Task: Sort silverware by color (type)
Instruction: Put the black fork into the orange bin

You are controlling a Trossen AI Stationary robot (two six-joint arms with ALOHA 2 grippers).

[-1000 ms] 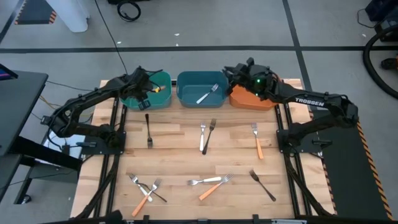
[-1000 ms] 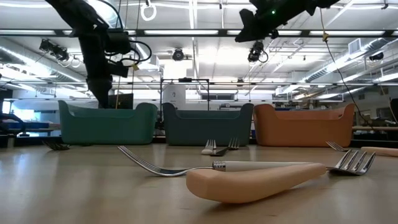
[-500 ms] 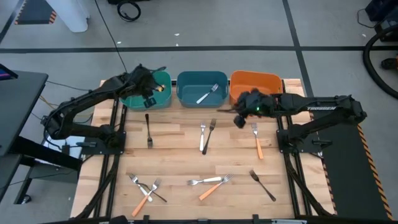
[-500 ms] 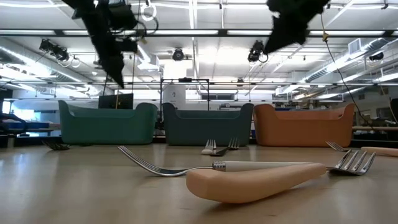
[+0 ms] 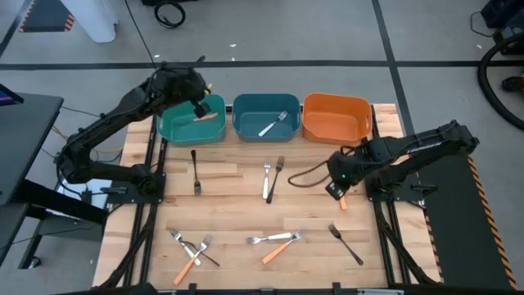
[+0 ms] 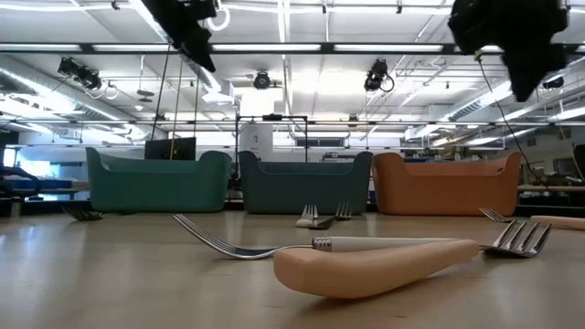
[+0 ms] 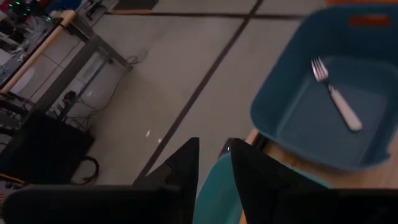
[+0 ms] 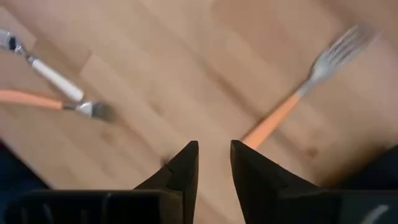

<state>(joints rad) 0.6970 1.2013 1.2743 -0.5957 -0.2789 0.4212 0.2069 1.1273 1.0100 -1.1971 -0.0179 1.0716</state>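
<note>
Over the table's right side, the right gripper (image 5: 337,184) hangs with fingers slightly parted and empty, just above an orange fork (image 5: 339,188) on the wood. Up at the back, the left gripper (image 5: 199,97) sits above the green bin (image 5: 168,129), fingers a little apart, holding nothing. A silver fork (image 5: 273,124) lies in the blue bin (image 5: 240,126); the orange bin (image 5: 336,120) stands beside it. Other forks lie scattered on the table (image 5: 229,205).
</note>
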